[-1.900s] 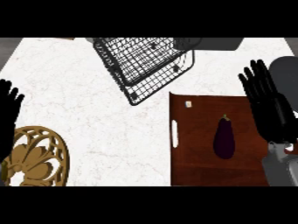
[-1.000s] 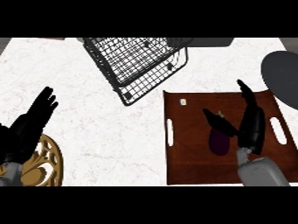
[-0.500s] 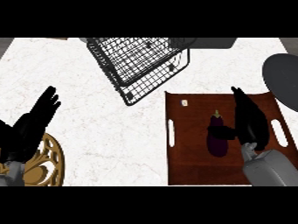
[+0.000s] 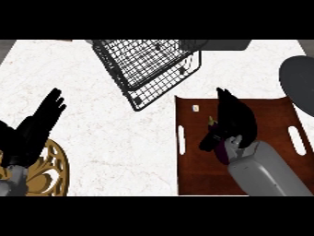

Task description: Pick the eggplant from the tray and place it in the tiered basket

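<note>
1. Left hand (image 4: 25, 133): at lower left, above the white counter (image 4: 91, 120), fingers straight and spread, pointing up and to the right; released, grasping nothing.
2. Gold trivet (image 4: 50, 170): at the lower left corner, round with openwork; partly covered by the left forearm and the heel of the left hand.
3. Tiered basket (image 4: 149, 69): black wire, at upper centre, tilted in view so that one corner points down toward the tray; lower corner just beside the tray's upper left corner.
4. Tray (image 4: 193, 170): dark brown, rectangular, right of centre, with a slot handle on each short side; small white tag near its upper left corner.
5. Eggplant (image 4: 222, 148): on the tray, near its middle; only a purple sliver and the pale stem tip visible, the rest hidden by the hand.
6. Right hand (image 4: 233, 122): over the tray, directly on the eggplant, fingers still extended, pointing up past it; not yet grasping the eggplant. Grey forearm entering from the lower edge.
7. Dark grey round plate (image 4: 309, 85): at the right edge, cut off by the frame, just beyond the tray's upper right corner.
</note>
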`<state>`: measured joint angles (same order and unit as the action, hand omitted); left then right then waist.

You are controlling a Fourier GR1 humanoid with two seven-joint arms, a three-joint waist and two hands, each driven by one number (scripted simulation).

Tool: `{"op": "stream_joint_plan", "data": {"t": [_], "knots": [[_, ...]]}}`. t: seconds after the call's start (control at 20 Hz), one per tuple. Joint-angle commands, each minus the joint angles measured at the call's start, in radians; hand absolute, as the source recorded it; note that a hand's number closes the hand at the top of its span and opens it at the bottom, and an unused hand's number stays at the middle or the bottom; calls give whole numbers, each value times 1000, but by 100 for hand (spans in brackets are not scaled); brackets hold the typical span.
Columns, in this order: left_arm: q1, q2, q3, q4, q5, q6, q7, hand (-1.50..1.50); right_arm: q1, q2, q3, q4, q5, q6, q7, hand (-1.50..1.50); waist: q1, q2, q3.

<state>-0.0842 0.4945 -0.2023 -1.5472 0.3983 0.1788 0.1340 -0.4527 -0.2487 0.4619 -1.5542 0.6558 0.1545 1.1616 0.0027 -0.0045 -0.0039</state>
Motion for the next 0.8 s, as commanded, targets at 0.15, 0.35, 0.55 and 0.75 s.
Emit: {"op": "stream_joint_plan", "data": {"t": [0.15,0.35,0.55,0.75], "knots": [[-10,3,37,6,4,-13,14,0,-28,52,-32,72,60,93,208,-150,1,3,3],[36,-28,16,-6,-20,-2,-12,0,55,78,-33,93,103,77,199,-150,-2,2,3],[13,-24,32,16,-15,-50,-9,0,31,117,-57,159,158,76,170,-150,1,4,3],[26,-59,30,-8,-43,-30,-18,0,97,102,-75,200,242,4,88,-150,0,4,4]]}}
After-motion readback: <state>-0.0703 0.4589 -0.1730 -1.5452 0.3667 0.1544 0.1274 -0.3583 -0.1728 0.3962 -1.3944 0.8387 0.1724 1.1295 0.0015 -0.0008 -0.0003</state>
